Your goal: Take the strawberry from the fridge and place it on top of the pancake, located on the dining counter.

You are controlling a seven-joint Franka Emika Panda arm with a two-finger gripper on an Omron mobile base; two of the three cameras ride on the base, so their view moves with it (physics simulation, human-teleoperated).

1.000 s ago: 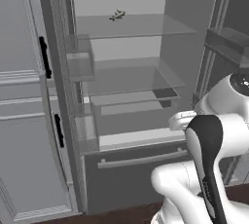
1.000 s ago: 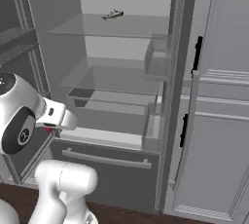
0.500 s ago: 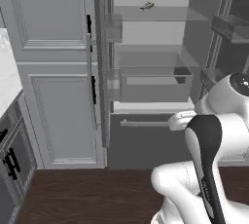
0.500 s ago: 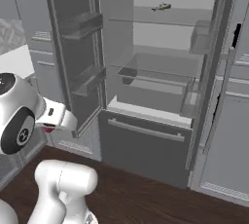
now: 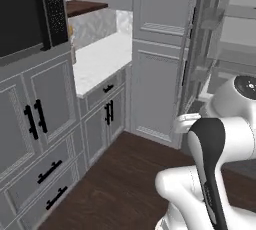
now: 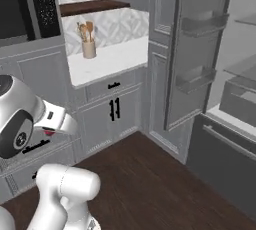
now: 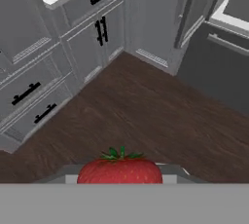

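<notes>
The strawberry (image 7: 119,170), bright red with green leaves, sits at the bottom middle of the hand view, right where my fingers come up. My gripper (image 6: 50,131) is shut on it; in the right base view it is a small red speck under the white hand, low at the left. The fridge (image 6: 202,54) stands open at the right, its door bins bare, with its dark bottom drawer (image 7: 221,69) below. In the left base view the fridge (image 5: 227,44) is at the far right edge. The pancake and the dining counter are out of view.
Light grey panelled cabinets with black handles (image 5: 108,112) run along the left under a white worktop (image 5: 100,59). A dark microwave (image 5: 27,14) hangs at the upper left. A utensil holder (image 6: 88,45) stands on the worktop. Dark wood floor (image 7: 146,111) lies ahead.
The whole picture has swung: the base has turned away from the fridge, which slid from the middle to the right edge. Cabinets and worktop have come into view. The arm keeps its pose.
</notes>
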